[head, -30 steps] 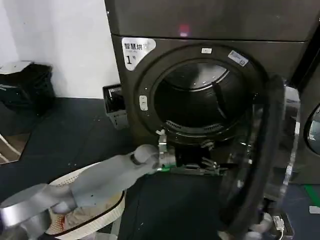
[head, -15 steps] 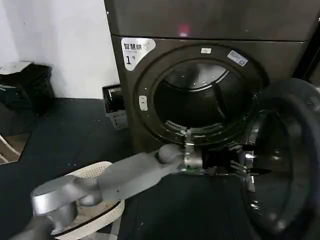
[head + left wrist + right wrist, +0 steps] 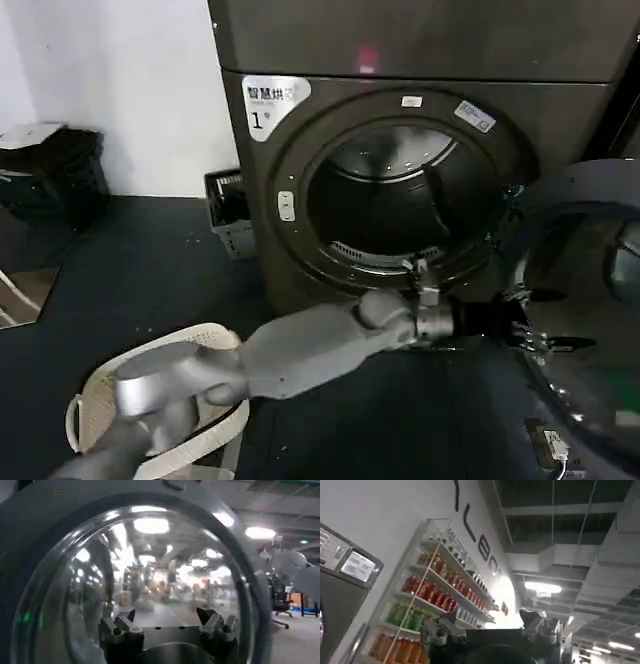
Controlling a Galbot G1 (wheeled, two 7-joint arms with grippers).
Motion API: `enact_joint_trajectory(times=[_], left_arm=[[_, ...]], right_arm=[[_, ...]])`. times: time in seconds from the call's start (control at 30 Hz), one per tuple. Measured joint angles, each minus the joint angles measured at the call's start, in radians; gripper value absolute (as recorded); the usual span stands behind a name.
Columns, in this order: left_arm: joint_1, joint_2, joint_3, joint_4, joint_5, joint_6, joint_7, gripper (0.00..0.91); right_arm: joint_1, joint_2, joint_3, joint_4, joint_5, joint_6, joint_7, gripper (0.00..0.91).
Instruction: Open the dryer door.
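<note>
The dark grey-brown dryer (image 3: pixel 420 50) carries a white sticker marked "1", and its drum opening (image 3: pixel 400 200) is uncovered. The dryer door (image 3: pixel 590 300) stands swung out to the right, inner side facing me. My left arm reaches across the front of the machine. Its left gripper (image 3: pixel 525 325) is at the door's near rim. In the left wrist view the left gripper (image 3: pixel 167 615) is open, nothing between its fingers, and the door's glass (image 3: pixel 150 555) lies close ahead. My right gripper (image 3: pixel 487 625) is open and empty, pointing up at the ceiling.
A white laundry basket (image 3: pixel 100 390) sits on the dark floor at the lower left, under my left arm. A grey crate (image 3: pixel 228 210) stands beside the dryer, with a black bag (image 3: pixel 55 170) farther left. A small item (image 3: pixel 550 445) lies on the floor below the door.
The door has swung farther open toward the right. My left arm has stretched rightward with it, the gripper staying at the door's rim.
</note>
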Motion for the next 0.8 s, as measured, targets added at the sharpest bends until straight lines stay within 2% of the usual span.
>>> enact_joint_trajectory(times=[0.4,0.63,0.8], left_arm=[[-0.002,-0.035,-0.004,0.107,0.058,-0.027,-0.095,0.907],[-0.001,-0.035,-0.010,0.116,0.078,-0.049,-0.106,0.907],[0.013,-0.035,-0.018,0.100,0.134,-0.103,-0.151,0.907]], right_arm=[[0.009,0.004,-0.013,0.004,-0.002,0.004,-0.009,0.907],[0.014,0.007,-0.028,0.007,-0.005,0.006,-0.013,0.907],[0.015,0.007,-0.031,0.007,-0.007,0.006,-0.014,0.907]])
